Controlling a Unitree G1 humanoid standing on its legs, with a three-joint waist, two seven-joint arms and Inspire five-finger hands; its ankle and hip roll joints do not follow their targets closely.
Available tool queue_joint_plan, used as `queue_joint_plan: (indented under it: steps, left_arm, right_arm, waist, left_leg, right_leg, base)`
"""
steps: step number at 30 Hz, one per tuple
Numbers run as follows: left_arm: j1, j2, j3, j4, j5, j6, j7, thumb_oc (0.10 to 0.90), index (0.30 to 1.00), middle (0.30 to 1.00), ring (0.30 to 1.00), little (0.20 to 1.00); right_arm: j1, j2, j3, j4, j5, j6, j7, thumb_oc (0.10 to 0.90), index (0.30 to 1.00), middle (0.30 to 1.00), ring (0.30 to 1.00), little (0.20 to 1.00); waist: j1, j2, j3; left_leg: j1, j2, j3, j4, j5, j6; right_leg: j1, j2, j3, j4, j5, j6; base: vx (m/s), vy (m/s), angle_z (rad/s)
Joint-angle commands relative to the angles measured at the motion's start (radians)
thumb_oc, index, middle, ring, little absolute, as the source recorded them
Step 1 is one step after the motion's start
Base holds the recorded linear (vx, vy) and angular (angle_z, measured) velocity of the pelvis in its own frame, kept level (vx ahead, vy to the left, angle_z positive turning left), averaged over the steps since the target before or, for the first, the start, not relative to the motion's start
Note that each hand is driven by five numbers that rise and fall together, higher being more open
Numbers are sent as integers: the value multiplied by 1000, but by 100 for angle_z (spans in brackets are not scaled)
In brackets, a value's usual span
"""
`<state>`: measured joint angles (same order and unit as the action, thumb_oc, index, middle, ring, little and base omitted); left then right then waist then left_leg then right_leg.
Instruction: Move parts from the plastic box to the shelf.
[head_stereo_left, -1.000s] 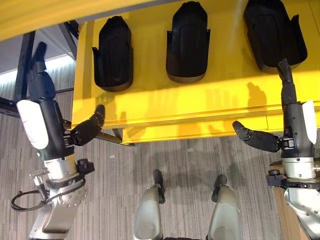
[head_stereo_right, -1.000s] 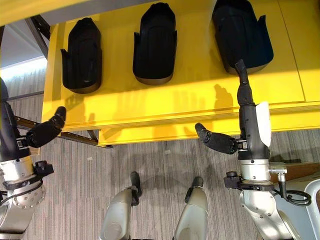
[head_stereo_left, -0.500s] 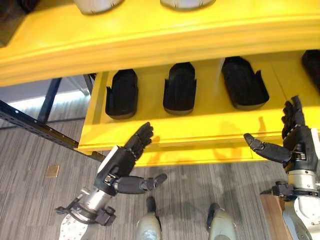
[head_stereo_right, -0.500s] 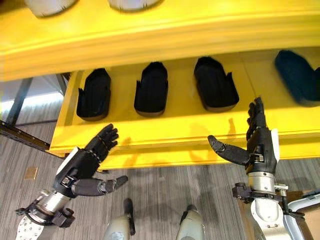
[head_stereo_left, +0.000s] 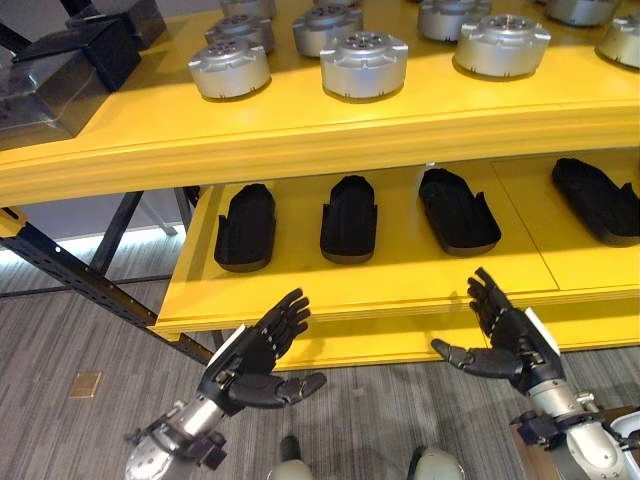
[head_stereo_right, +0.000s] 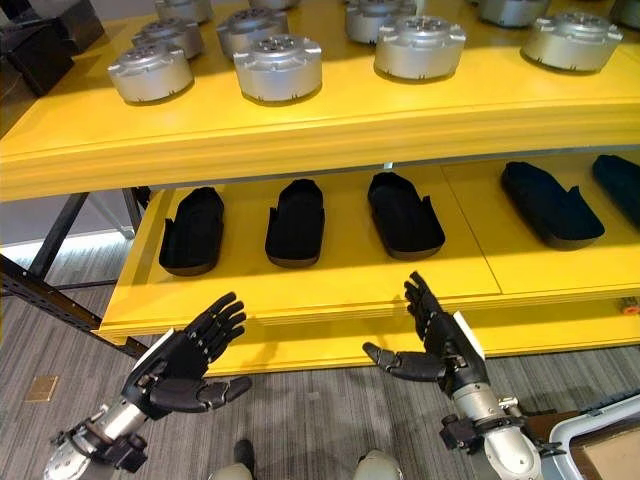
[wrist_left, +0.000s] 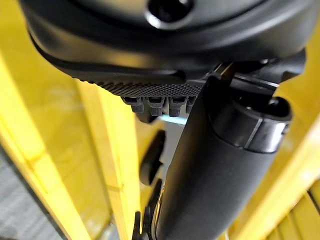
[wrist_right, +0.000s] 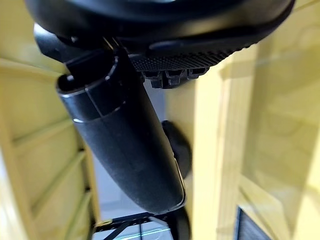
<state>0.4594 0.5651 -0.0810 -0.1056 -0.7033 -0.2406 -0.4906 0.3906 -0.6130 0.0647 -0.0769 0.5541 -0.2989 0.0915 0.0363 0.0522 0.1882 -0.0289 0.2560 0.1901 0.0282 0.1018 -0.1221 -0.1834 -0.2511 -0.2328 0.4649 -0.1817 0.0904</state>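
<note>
Dominating the head views was the yellow shelf (head_stereo_left: 330, 135), its upper deck carrying rows of round silver metal parts (head_stereo_left: 364, 63) and its lower deck (head_stereo_right: 470, 268) holding a line of black moulded parts (head_stereo_left: 349, 217), each lying flat and apart from its neighbours. Dark boxes (head_stereo_left: 60, 75) sat at the upper deck's far left end. Below the shelf's front lip hung both hands, over grey carpet (head_stereo_left: 90, 330). The left hand (head_stereo_left: 252, 358) had its fingers spread nearly straight and its thumb stuck out sideways, with nothing in it. The right hand (head_stereo_left: 510, 338) was likewise spread wide and empty, thumb pointing toward the other hand.

With both hands empty and parts already resting on the shelf, this looked like the gap between one placement and the next pick. The next move would likely call for turning away from the shelf toward the plastic box and reaching in for another part.

A pale rim at the lower right corner (head_stereo_right: 590, 440) of the right eye view might have been that box, but it was cut off and I could not tell. Both wrist views were largely blocked by each hand's own thumb, with yellow shelf surfaces beyond.
</note>
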Motion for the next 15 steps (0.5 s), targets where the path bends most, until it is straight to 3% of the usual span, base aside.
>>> queue_joint_plan:
  steps: [1, 7, 8, 13, 15]
  left_arm:
    - [-22, 11, 100, -93, -72, -51, -24, 900, 1000, 1000, 1000, 1000]
    - [44, -5, 167, -87, -83, -23, -19, 900, 1000, 1000, 1000, 1000]
    - [53, -9, 180, -90, -105, -19, -28, 900, 1000, 1000, 1000, 1000]
    - [50, -19, 185, -85, -164, 5, -41, 900, 1000, 1000, 1000, 1000]
    - [26, -14, 166, -77, -89, 5, -83, 900, 1000, 1000, 1000, 1000]
  right_arm:
    - [-76, 9, -65, -65, 25, -99, 16, 900, 1000, 1000, 1000, 1000]
    - [-61, 18, -87, -90, 3, -109, 29, 900, 1000, 1000, 1000, 1000]
    - [-60, 16, -95, -95, -43, -124, -1, 900, 1000, 1000, 1000, 1000]
    - [-61, 9, -102, -106, -23, -114, -28, 900, 1000, 1000, 1000, 1000]
    - [-65, 17, -98, -109, -25, -110, -10, 900, 1000, 1000, 1000, 1000]
  waist:
    - [18, -33, -24]
    - [43, -39, -32]
    - [51, -40, -33]
    - [60, -43, -40]
    - [56, -42, -45]
  left_leg:
    - [17, 46, -30, -27, -1, -17]
    - [37, 35, -12, -25, -17, -13]
    - [40, 33, -8, -24, -21, -11]
    - [51, 26, 3, -36, -25, -7]
    - [58, 21, 9, -41, -30, -4]
  right_leg:
    - [227, 2, -22, -240, 20, 20]
    - [251, -13, -62, -272, 39, 30]
    - [254, -23, -75, -278, 46, 35]
    - [265, -46, -97, -315, 80, 53]
    - [269, -48, -100, -324, 87, 58]
  base:
    - [51, 41, 1]
    - [47, 42, -3]
    - [0, 0, 0]
    - [24, 8, 2]
    - [53, 16, 6]
